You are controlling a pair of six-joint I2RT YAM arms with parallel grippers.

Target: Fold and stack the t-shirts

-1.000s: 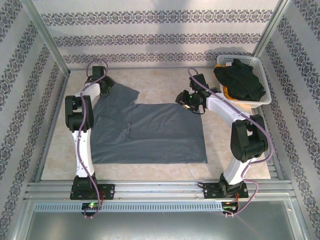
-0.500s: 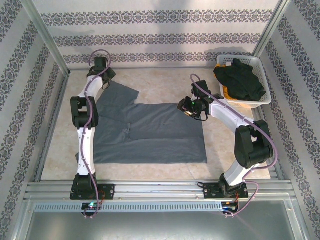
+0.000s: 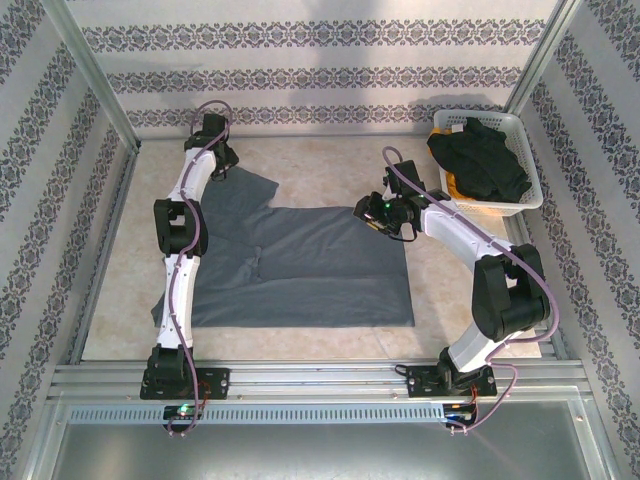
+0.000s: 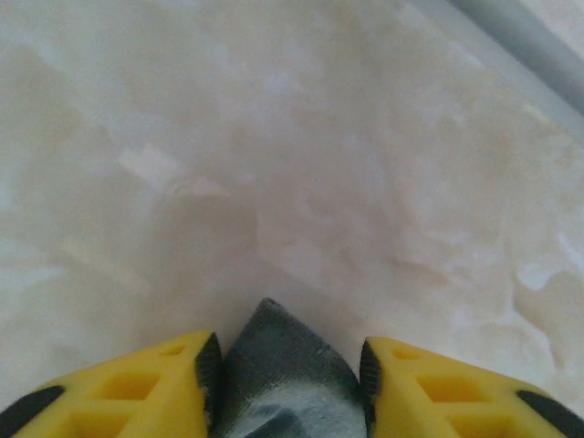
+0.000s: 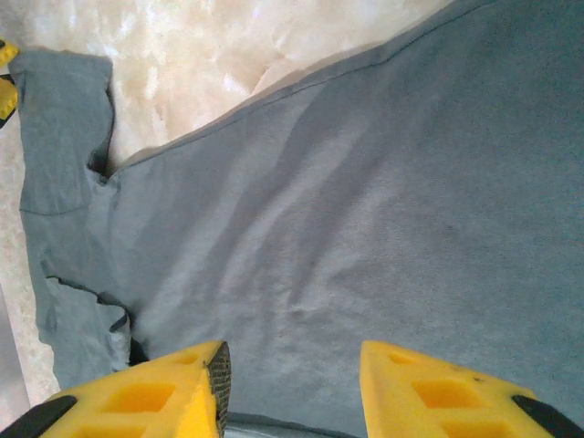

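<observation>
The left arm (image 3: pixel 178 260) is reaching farther away from the table (image 3: pixel 330 165)'s far-left corner than a moment ago, while the slate t-shirt (image 3: pixel 300 270) is lying spread mid-table, the right gripper (image 5: pixel 292 365) is hovering at its far-right corner, grip impossible to tell, and the left gripper (image 4: pixel 290 365) is closing around the sleeve tip (image 4: pixel 274 328), probably slipping free if tugged now

Between my left fingers (image 4: pixel 137 388), moulded yellow plastic edged in matt black rubber, the blue-grey t-shirt (image 4: pixel 283 374) reads as soft matt knit cloth, faintly fuzzy. Ahead of them the table (image 4: pixel 274 137) is smooth marbled beige with a low sheen. Beyond my right fingers (image 5: pixel 438 383) the same cloth lies finely creased, matt throughout.
</observation>
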